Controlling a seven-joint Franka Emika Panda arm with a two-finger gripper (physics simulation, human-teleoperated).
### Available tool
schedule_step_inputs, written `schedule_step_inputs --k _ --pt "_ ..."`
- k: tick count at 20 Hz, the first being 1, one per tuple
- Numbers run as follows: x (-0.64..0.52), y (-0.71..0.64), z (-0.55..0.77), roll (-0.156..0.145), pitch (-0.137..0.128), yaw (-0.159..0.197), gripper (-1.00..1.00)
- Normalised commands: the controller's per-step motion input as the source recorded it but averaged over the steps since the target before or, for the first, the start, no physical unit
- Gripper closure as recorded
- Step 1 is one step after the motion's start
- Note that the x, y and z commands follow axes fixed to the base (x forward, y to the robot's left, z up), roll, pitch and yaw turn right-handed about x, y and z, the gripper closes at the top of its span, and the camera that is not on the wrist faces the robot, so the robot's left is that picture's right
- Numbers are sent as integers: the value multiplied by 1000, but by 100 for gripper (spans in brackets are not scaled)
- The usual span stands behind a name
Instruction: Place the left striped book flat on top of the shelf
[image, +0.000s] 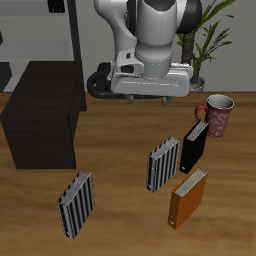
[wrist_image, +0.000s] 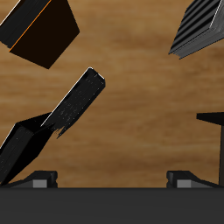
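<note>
The left striped book (image: 163, 164) stands upright on the wooden table near its front edge. It also shows in the wrist view (wrist_image: 200, 26). A second striped book (image: 76, 205) stands farther back, beside a black book. The shelf (image: 45, 115) is a low matte black box at the table's side, its flat top bare. My gripper (image: 149, 96) hangs high above the table, farther back than the books, open and empty. Its fingertips (wrist_image: 39, 178) stand wide apart in the wrist view.
An orange book (image: 187, 197) stands near the front edge and shows in the wrist view (wrist_image: 44, 31), as does the black book (wrist_image: 74, 107). A pink mug (image: 217, 113) sits behind the black book. A grey rack (image: 45, 30) and a plant (image: 210, 40) stand at the back.
</note>
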Motion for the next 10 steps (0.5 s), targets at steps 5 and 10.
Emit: schedule_step_inputs --k 5,10 --pt "280 52 -64 -10 -1 -44 -100" --pt "251 88 -140 -1 -13 -60 -100"
